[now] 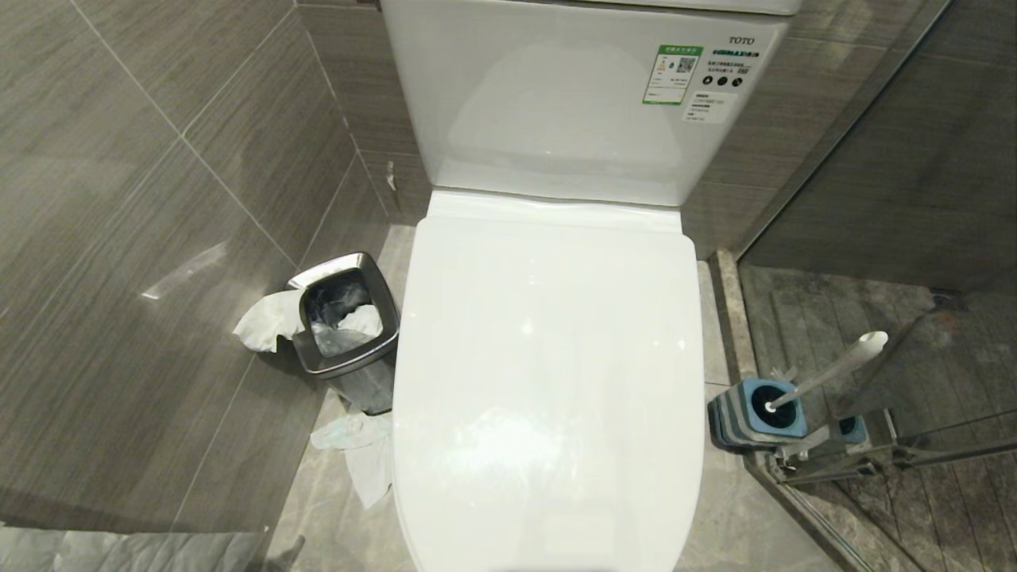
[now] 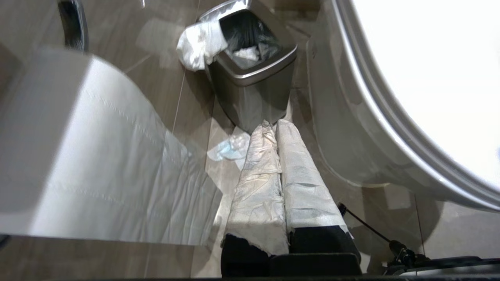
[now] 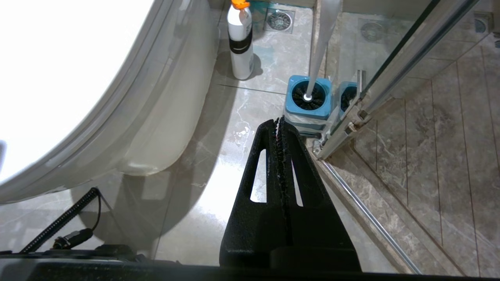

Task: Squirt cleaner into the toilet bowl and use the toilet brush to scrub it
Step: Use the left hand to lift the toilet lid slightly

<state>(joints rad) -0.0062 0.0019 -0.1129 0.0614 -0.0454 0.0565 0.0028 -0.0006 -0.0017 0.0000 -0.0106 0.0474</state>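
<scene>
Starting point, nothing done: toilet lid (image 1: 548,381) down over the bowl, no cleaner squirted. Right hand (image 3: 282,121) pinched closed and empty, low beside the toilet; toilet brush (image 3: 322,43) upright in its blue-topped holder (image 3: 308,97) just beyond its tips, white orange-capped bottle (image 3: 240,43) farther ahead. Left hand (image 2: 273,125) closed, empty, waste bin (image 2: 252,74) just ahead. Left: lift lid, squirt, scrub
</scene>
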